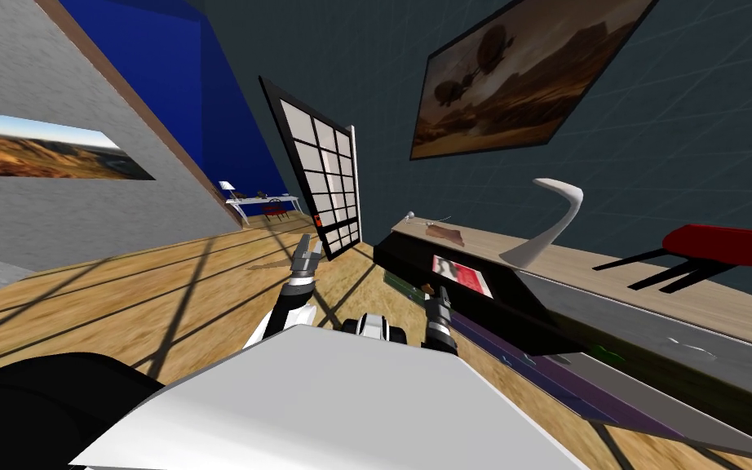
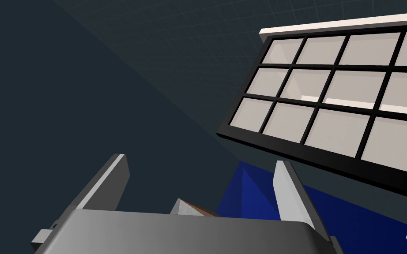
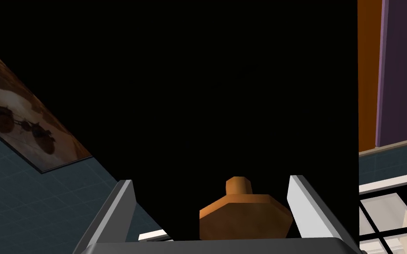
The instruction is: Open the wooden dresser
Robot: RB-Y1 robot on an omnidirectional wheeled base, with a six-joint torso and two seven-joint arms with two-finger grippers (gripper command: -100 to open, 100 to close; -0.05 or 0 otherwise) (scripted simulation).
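Note:
The dresser [image 1: 611, 281] runs along the dark wall at my right, with a pale wooden top. One black drawer [image 1: 480, 314] stands pulled out from it, with a red and white thing [image 1: 462, 275] lying inside. My right gripper [image 1: 441, 295] is at the drawer's front. In the right wrist view its fingers [image 3: 123, 198] stand open around the brown knob [image 3: 244, 214] on the black drawer front [image 3: 220, 88]; one finger is close to the knob's edge, the other well apart. My left gripper [image 1: 311, 245] hangs open in the air to the left, holding nothing [image 2: 200, 161].
A white curved lamp [image 1: 550, 220] and small items stand on the dresser top. A red thing with black prongs is further right. A black-framed gridded panel [image 1: 321, 184] leans ahead. Purple lower fronts [image 1: 546, 367] stick out below the drawer. Wooden floor [image 1: 162, 285] lies to the left.

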